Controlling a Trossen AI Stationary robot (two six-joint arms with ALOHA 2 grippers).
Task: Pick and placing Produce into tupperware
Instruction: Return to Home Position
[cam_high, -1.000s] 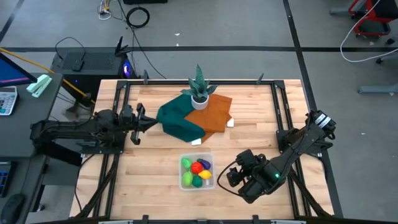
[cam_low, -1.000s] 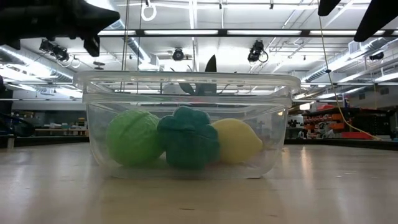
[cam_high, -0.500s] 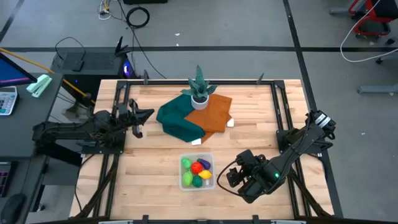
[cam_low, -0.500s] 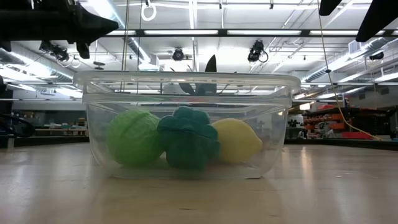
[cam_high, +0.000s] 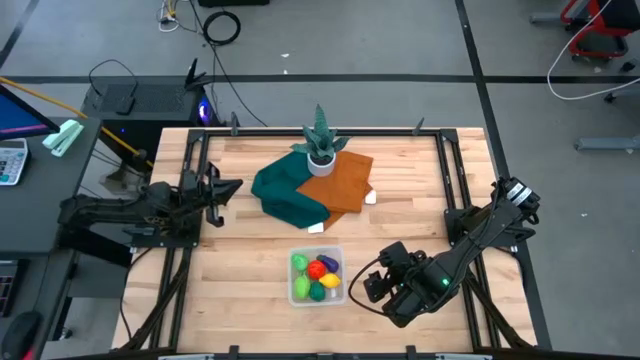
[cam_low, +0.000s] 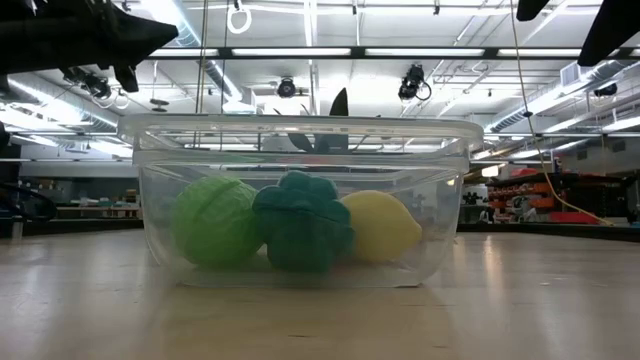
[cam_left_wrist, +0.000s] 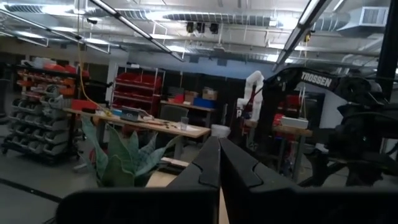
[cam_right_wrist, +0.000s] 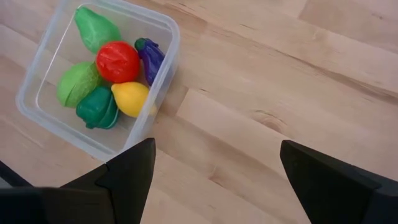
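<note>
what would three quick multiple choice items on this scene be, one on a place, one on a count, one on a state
1. The tupperware stands:
A) on the teal cloth
B) on the bare table, beside the open right gripper
C) against the plant pot

2. Pieces of produce inside it:
A) three
B) four
C) six

3. The left gripper, over the table's left side, is:
A) shut and empty
B) shut on a fruit
C) wide open

Answers:
1 B: the right wrist view shows wood all round the tupperware.
2 C: one red, one yellow, one purple and three green pieces lie in it.
3 A: in the left wrist view its fingers meet with nothing between them.
</note>
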